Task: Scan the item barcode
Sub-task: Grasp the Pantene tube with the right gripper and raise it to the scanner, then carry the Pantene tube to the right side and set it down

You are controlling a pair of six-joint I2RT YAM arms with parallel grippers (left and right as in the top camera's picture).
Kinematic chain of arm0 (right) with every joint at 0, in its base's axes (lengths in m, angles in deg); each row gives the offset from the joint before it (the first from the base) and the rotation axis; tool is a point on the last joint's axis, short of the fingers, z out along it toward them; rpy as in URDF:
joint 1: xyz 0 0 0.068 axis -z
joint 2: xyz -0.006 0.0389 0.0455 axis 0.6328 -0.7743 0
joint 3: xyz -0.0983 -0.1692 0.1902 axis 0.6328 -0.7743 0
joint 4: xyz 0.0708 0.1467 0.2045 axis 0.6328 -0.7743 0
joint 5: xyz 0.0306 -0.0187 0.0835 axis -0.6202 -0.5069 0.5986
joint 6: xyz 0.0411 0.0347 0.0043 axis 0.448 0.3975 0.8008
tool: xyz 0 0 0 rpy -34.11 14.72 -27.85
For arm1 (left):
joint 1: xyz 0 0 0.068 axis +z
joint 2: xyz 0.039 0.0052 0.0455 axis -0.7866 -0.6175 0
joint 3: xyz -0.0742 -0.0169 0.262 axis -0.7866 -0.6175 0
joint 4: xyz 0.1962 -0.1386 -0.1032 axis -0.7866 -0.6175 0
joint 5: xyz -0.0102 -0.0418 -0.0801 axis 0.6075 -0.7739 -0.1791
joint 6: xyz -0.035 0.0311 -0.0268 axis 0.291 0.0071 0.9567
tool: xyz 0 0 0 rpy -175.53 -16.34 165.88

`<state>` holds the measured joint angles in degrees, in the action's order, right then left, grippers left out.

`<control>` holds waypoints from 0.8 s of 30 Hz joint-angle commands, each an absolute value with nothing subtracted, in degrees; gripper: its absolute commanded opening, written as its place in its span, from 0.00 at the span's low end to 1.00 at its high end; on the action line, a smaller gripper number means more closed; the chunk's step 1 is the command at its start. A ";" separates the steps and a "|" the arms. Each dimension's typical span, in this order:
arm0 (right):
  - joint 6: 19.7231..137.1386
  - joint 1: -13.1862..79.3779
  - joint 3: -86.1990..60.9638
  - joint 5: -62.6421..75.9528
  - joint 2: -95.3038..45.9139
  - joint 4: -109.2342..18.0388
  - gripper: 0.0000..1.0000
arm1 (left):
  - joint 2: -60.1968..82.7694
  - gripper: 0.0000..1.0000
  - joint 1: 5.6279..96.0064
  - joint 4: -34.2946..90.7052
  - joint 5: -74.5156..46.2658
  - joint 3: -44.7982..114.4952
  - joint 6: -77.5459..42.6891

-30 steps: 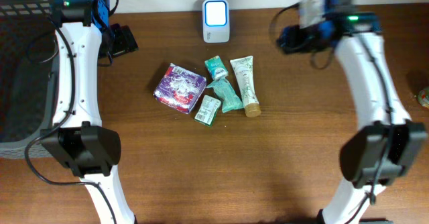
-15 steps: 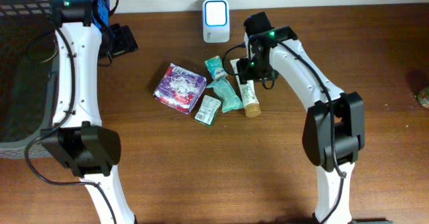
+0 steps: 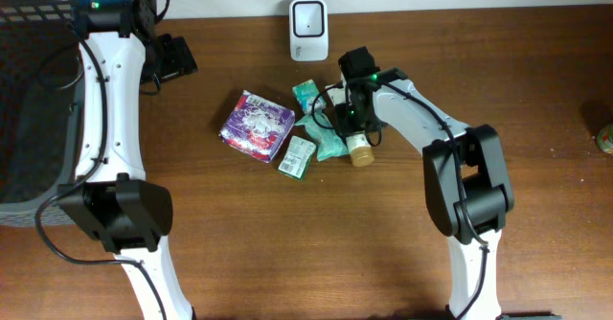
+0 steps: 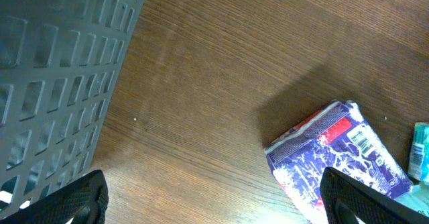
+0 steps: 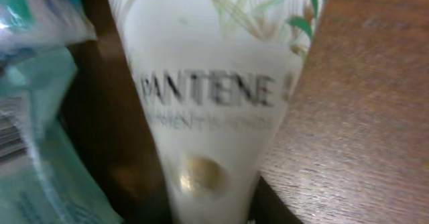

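A white Pantene tube [image 5: 208, 90] with a gold cap [image 3: 360, 154] lies at the right of the item pile, cap toward the front. My right gripper [image 3: 351, 119] is down over it. In the right wrist view the tube fills the gap between the dark fingers [image 5: 276, 205], which press its sides. The white barcode scanner [image 3: 307, 30] stands at the back edge, behind the pile. My left gripper [image 3: 176, 57] hovers back left, open [image 4: 214, 207] over bare wood, with nothing between its fingertips.
A purple packet [image 3: 257, 125] lies left in the pile, also seen in the left wrist view [image 4: 338, 153]. Teal packets [image 3: 324, 136] and a small green-white sachet [image 3: 297, 157] lie to the tube's left. A grey basket [image 3: 29, 100] fills the left edge.
My right arm swung from the back right down onto the pile, and its jaws closed in around the tube. The scanner's face has dimmed. The left arm has not moved.
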<state>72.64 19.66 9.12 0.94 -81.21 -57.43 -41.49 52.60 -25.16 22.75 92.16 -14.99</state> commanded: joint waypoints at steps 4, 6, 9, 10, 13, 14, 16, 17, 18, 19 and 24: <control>72.99 19.07 18.80 -3.43 -81.25 -61.08 0.04 | -42.21 0.99 52.80 -25.25 22.77 91.83 -14.29; 72.99 19.07 26.89 -4.87 -81.25 -63.55 0.04 | -42.21 0.99 52.80 -25.25 22.77 91.83 -14.27; 73.01 19.05 33.75 -4.76 -81.25 -59.95 0.04 | -42.21 0.99 52.80 -25.25 22.77 91.83 -14.29; 73.01 18.99 34.28 -4.15 -81.25 -57.00 0.04 | -42.21 0.99 52.80 -25.25 22.77 91.83 -14.27; 73.01 18.97 34.25 0.24 -81.73 -47.16 0.04 | -42.21 0.99 52.80 -25.25 22.77 91.83 -14.27; 73.01 18.97 34.06 1.42 -82.12 -44.67 0.04 | -42.21 0.99 52.80 -25.25 22.77 91.83 -14.29; 73.01 18.94 33.69 3.15 -83.87 -40.08 0.04 | -42.21 0.99 52.80 -25.25 22.77 91.83 -14.29; 73.03 18.94 33.69 3.45 -84.97 -39.27 0.04 | -42.21 0.99 52.80 -25.25 22.77 91.83 -14.27; 73.03 18.90 33.69 3.65 -85.93 -38.79 0.04 | -42.21 0.99 52.80 -25.25 22.77 91.83 -14.27; 73.01 18.64 33.69 4.59 -87.22 -37.54 0.04 | -42.21 0.99 52.80 -25.25 22.77 91.83 -14.27; 72.97 16.65 33.69 5.25 -90.25 -27.51 0.04 | -42.21 0.99 52.80 -25.25 22.77 91.83 -14.29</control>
